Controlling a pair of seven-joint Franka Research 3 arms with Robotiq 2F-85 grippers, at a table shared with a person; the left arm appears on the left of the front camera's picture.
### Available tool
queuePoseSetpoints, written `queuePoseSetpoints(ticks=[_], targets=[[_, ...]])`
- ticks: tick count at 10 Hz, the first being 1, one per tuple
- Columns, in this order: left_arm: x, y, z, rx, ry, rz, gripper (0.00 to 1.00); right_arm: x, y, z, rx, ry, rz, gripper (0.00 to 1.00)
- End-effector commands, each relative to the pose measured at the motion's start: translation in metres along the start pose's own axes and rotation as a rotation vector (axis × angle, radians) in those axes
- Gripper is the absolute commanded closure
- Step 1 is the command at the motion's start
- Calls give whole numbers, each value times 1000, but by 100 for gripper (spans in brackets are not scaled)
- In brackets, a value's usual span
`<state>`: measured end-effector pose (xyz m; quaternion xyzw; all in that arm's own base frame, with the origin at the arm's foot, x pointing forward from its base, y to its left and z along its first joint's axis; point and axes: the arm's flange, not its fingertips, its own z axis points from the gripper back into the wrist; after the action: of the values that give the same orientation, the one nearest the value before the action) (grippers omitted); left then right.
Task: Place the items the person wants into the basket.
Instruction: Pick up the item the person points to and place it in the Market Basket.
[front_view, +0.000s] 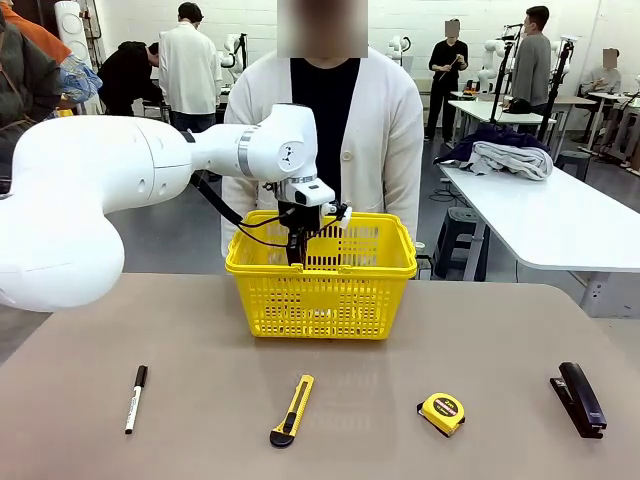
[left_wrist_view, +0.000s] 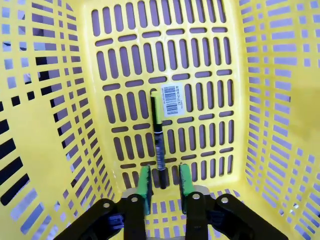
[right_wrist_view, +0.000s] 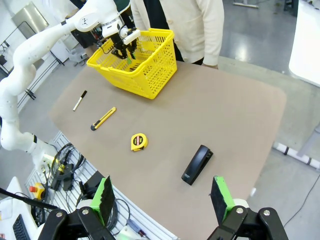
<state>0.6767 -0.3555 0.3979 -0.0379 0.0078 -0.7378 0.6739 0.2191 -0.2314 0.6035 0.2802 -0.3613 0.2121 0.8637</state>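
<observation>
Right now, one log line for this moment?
left jaws: parted, pen between, inside basket | right jaws: open, empty | knife, stapler: on table

My left arm (front_view: 120, 170) reaches in toward the middle, its wrist (front_view: 285, 150) turned so that my left gripper (left_wrist_view: 164, 172) points straight down. Its green pads (left_wrist_view: 145, 182) stand a narrow gap apart, gripping nothing. My right gripper (right_wrist_view: 162, 181) hangs high, angled downward, its fingers (right_wrist_view: 105, 192) spread wide.

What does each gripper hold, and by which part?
Left gripper: nothing gripped; the pen's end sits between its pads, gaps either side. Right gripper: open, nothing.
</observation>
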Motion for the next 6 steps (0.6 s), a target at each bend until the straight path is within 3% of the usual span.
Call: queuePoseSetpoints(ticks=[1, 2, 3, 4, 6], targets=[[4, 14, 10, -2, 0, -19, 0, 1, -1, 0, 17, -15, 15, 0], [5, 11, 13, 3, -5, -22, 0, 1, -1, 0, 17, -15, 15, 0], [7, 8, 14, 2, -6, -27, 7, 1, -1, 0, 17, -15, 15, 0], [7, 6, 14, 2, -6, -30, 0, 1, -1, 0, 17, -15, 15, 0], [6, 4, 15, 4, -6, -31, 0, 1, -1, 0, 17, -15, 15, 0]])
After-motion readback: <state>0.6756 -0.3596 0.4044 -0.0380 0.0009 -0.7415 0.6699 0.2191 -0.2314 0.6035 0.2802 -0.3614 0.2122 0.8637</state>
